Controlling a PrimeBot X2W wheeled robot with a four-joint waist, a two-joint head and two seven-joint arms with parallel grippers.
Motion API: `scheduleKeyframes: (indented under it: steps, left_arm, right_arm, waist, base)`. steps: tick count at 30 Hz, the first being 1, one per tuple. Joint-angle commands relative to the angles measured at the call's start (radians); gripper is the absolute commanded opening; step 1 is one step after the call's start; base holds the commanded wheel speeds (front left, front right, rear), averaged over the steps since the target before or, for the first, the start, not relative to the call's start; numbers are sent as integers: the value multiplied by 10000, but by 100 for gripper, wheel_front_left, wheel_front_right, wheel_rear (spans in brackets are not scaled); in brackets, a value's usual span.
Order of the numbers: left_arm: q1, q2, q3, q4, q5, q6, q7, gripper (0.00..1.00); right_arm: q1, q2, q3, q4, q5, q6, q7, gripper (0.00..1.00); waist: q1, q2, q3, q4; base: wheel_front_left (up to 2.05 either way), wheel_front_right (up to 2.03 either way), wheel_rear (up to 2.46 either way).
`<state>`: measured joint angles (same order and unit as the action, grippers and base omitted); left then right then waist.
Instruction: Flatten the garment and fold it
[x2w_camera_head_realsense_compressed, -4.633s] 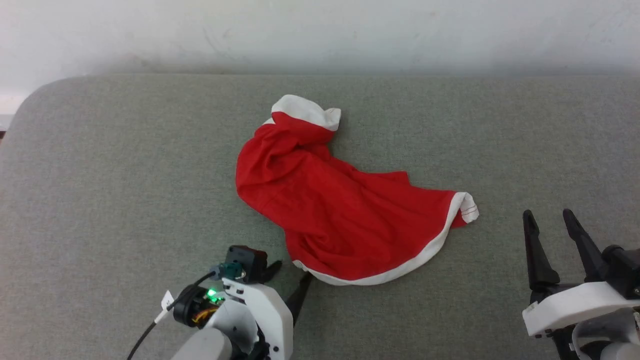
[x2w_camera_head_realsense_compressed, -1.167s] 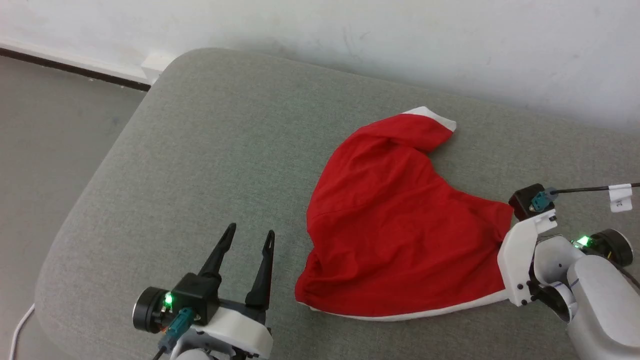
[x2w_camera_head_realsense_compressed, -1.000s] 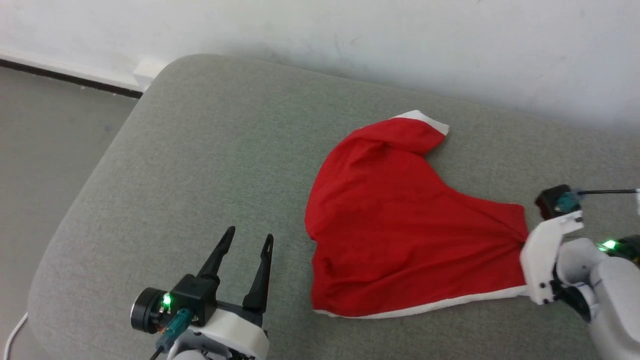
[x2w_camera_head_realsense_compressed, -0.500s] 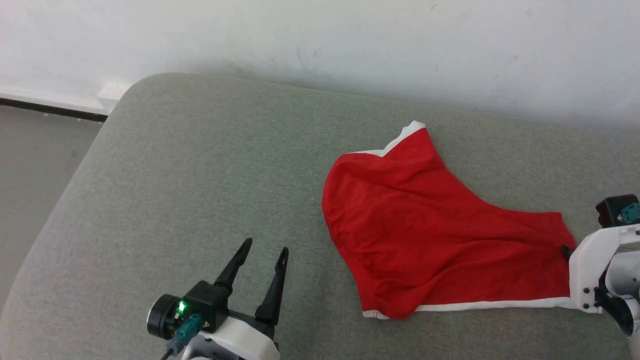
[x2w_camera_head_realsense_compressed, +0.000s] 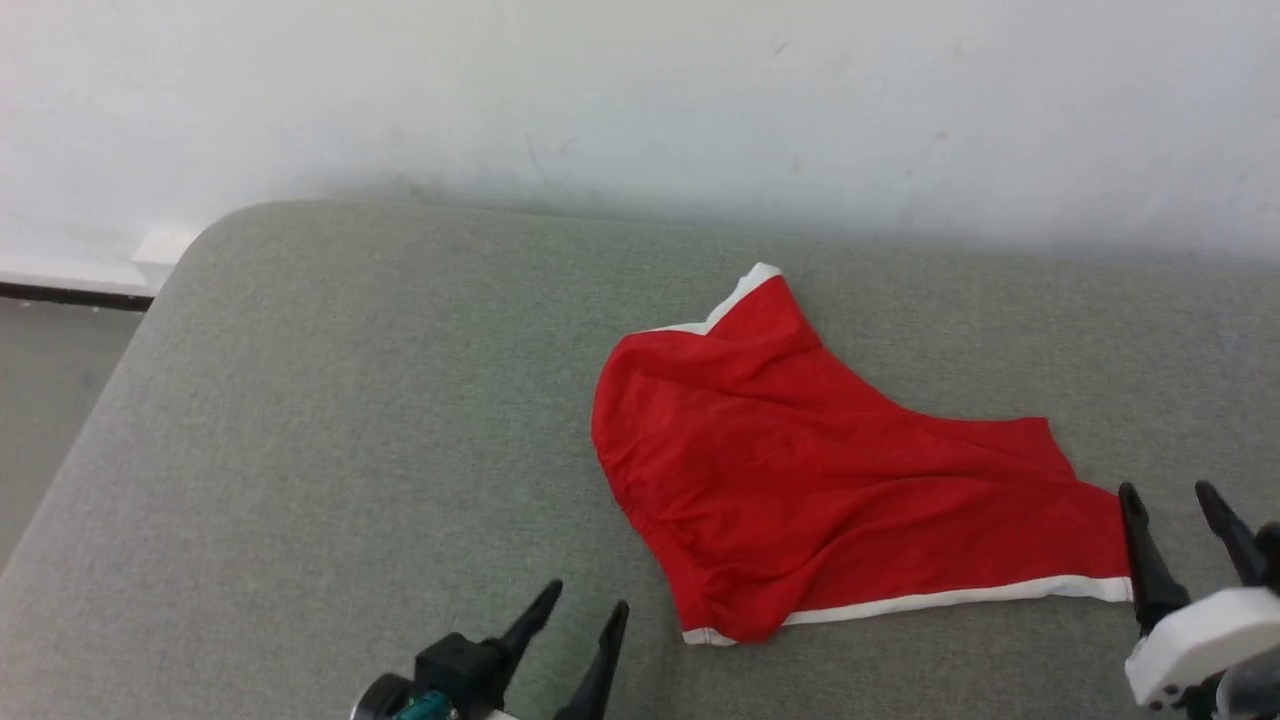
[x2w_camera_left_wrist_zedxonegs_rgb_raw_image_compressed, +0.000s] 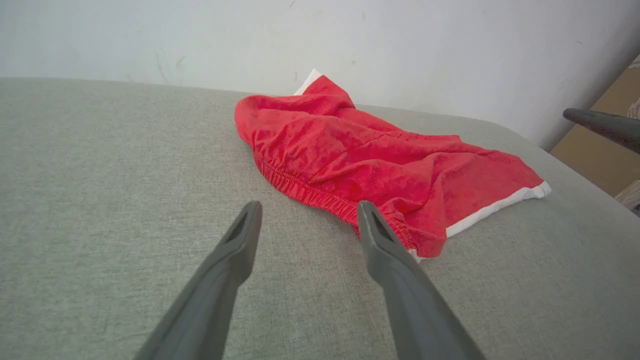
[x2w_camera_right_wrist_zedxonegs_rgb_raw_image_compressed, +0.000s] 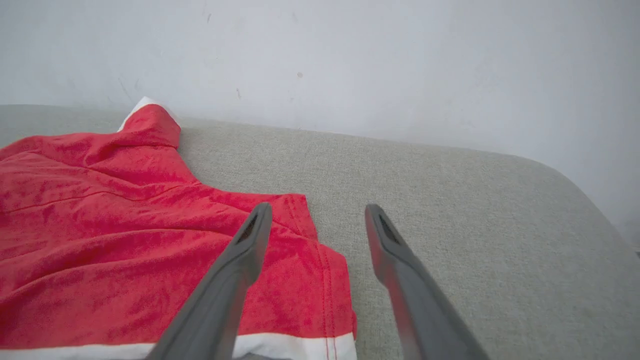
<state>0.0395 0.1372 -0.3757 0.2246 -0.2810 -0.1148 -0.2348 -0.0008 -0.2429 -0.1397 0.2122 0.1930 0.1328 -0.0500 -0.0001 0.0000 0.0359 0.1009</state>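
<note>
Grey upholstered cushion (x2w_camera_head_realsense_compressed: 350, 400) against a white wall (x2w_camera_head_realsense_compressed: 640, 100). A strip of floor (x2w_camera_head_realsense_compressed: 50, 400) and a dark baseboard line (x2w_camera_head_realsense_compressed: 70, 296) sit off its left corner.

We see the garment (x2w_camera_head_realsense_compressed: 830, 480) right of centre on the cushion, red side up and lying low but creased. Its long axis runs roughly left to right and slants toward the near right. The gathered waistband (x2w_camera_head_realsense_compressed: 640, 520) faces our left. One leg hem (x2w_camera_head_realsense_compressed: 1090, 510) faces our right. A white stripe (x2w_camera_head_realsense_compressed: 930, 602) runs along the near edge. The other leg is bunched into a point (x2w_camera_head_realsense_compressed: 765, 300) aimed at the wall, with white trim showing along its edge.

The left gripper (x2w_camera_head_realsense_compressed: 588, 596) is at the bottom of the head view, jaws spread wide and holding nothing. It sits near the waistband's near corner, apart from the cloth and pointing toward it.

The right gripper (x2w_camera_head_realsense_compressed: 1166, 492) also has its jaws wide apart with nothing between them. Its left finger (x2w_camera_head_realsense_compressed: 1140, 560) is just beside the right hem corner and crosses over the cloth in the wrist view. It is above the cloth and doesn't touch it.

The left wrist view shows the right gripper's dark fingertip past the hem and a tan panel (x2w_camera_left_wrist_zedxonegs_rgb_raw_image_compressed: 595, 155) behind it, off the cushion's right end.
</note>
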Motion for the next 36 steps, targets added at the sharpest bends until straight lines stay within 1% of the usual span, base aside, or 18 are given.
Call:
scheduleKeyframes:
  steps: [1,4,7,11,14,21,32,33,34,36]
  left_arm:
    - [108,86,-72,35,-101,-57,91,100]
    - [158,340,-516,-74,-387,-116,766,100]
    - [77,618,-923,-366,-681,-141,1465,100]
    - [-133,918,-1412,-657,-1092,-153,2204,100]
    - [-377,1090,-1722,-616,-1270,-155,2448,100]
    - [-1042,1049,-1995,-133,-1706,-157,2362,100]
    - [-1658,1043,-2386,558,-2335,-158,1875,100]
    - [-1704,1051,-2512,576,-2427,-158,1881,44]
    - [-1765,1113,-2698,583,-2472,-158,1895,0]
    - [-1862,1217,-2907,626,-2573,-158,1859,0]
  right_arm:
    - [135,151,-97,-138,-88,-21,-122,100]
    - [631,795,-504,-669,-244,-21,-373,100]
    - [887,1202,-814,-1019,-415,-21,-324,100]
    - [968,1411,-956,-1282,-574,-21,-177,100]
    - [931,1469,-1008,-1390,-616,-21,-102,100]
    - [776,1508,-1001,-1493,-687,-21,22,100]
    - [558,1439,-883,-1546,-700,-21,11,100]
    - [544,1428,-883,-1547,-696,-21,15,100]
    - [531,1415,-882,-1542,-699,-21,25,100]
    - [513,1394,-887,-1522,-711,-21,57,100]
  waist:
    - [1,0,-108,-207]
    - [1,0,-74,-390]
    - [1,0,20,-558]
    - [1,0,178,-739]
    - [1,0,317,-849]
    - [1,0,717,-1046]
    - [1,0,1129,-1159]
    - [1,0,1158,-1159]
    - [1,0,1183,-1160]
    - [1,0,1210,-1147]
  base:
    - [0,0,0]
    - [0,0,0]
    - [0,0,0]
    - [0,0,0]
    - [0,0,0]
    - [0,0,0]
    - [0,0,0]
    - [0,0,0]
    - [0,0,0]
    - [0,0,0]
